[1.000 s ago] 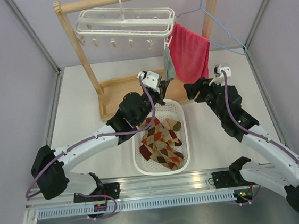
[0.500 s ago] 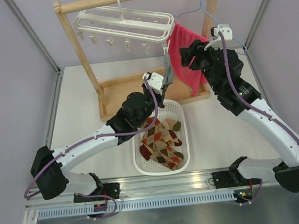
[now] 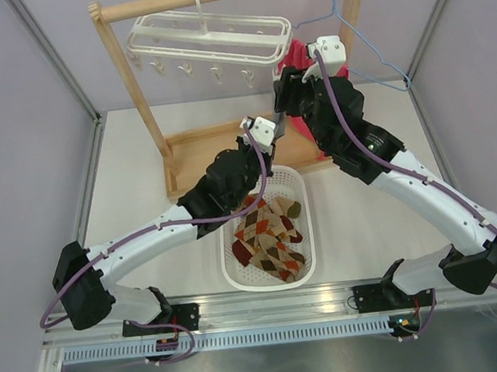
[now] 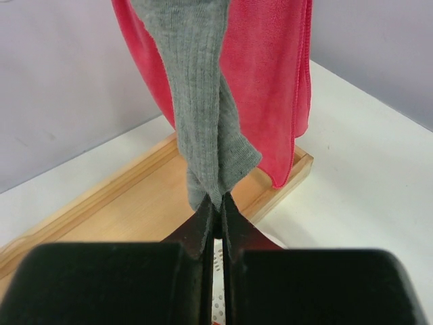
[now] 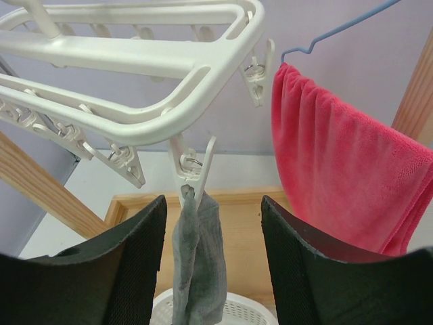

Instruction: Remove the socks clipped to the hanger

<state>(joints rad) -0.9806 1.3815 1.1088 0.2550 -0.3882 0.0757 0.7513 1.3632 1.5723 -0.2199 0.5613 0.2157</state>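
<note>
- One grey sock (image 5: 196,261) hangs from a corner clip (image 5: 191,169) of the white hanger (image 5: 135,64), just beside the red towel (image 5: 338,176).
- Left gripper (image 4: 215,202) is pressed together on the sock's bottom end, and the sock runs straight up from its tips.
- Right gripper (image 5: 213,203) is spread, with one finger either side of the clip and sock top, gaps visible on both sides.
- Several argyle socks (image 3: 267,233) lie in the white basket (image 3: 227,259) below.

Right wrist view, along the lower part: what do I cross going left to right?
One finger → grey sock, hanging from a hanger clip → the other finger → red towel.
</note>
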